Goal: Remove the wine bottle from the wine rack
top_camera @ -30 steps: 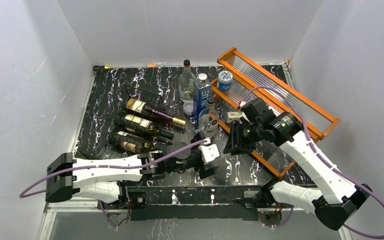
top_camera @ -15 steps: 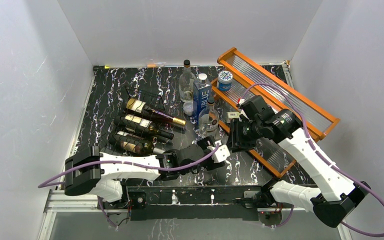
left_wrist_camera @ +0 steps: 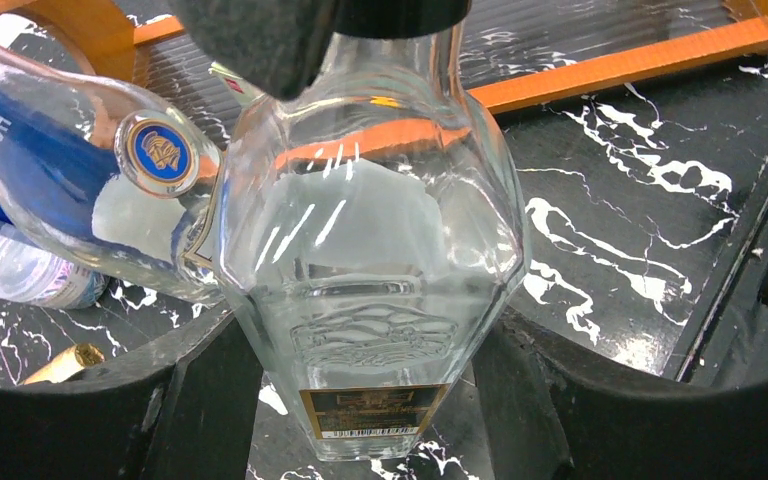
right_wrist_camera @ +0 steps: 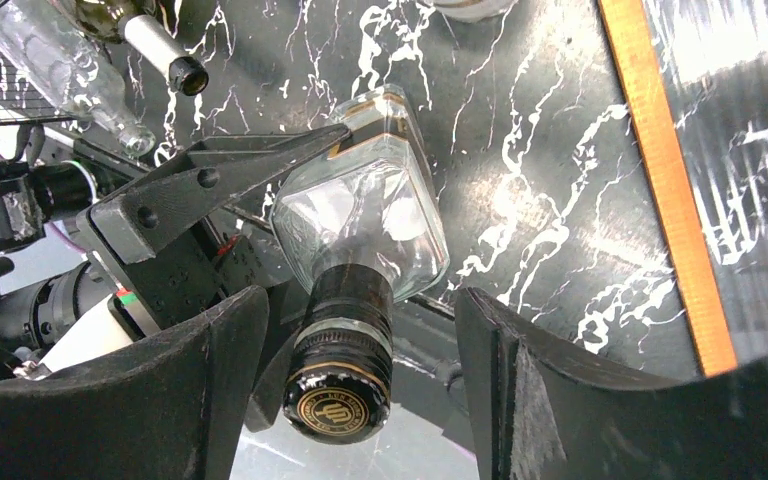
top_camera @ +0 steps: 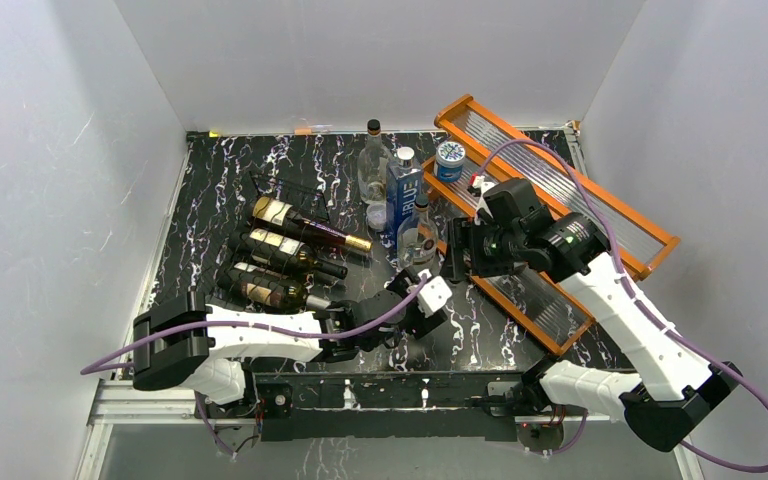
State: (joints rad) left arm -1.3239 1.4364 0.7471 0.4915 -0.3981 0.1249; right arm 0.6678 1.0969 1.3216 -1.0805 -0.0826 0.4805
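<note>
The left gripper (left_wrist_camera: 370,385) is clenching the lower body of a clear, square-shouldered glass bottle (left_wrist_camera: 370,230), with its two black fingers (left_wrist_camera: 200,400) pressing on opposite sides near the gold-edged label. The right gripper (right_wrist_camera: 360,300) is hanging released around the same bottle's neck, its jaws spread with a gap on each side of the black and gold screw cap (right_wrist_camera: 338,400) and gripping nothing.

The dark glass wine bottles with cream labels (top_camera: 285,252) are lying side by side on the low black wire wine rack (top_camera: 275,188) at the left of the black, white-veined marble table (top_camera: 220,170). They are sitting apart from both grippers, and the left arm's white forearm is stretching along just in front of them.

A blue-labelled clear bottle (left_wrist_camera: 30,150) is standing upright just beside the gripped bottle. The orange wood-framed shelf with ribbed clear panels (top_camera: 560,200) is sitting close behind the right gripper, and a blue-lidded round tin (top_camera: 449,158) is resting on it
</note>
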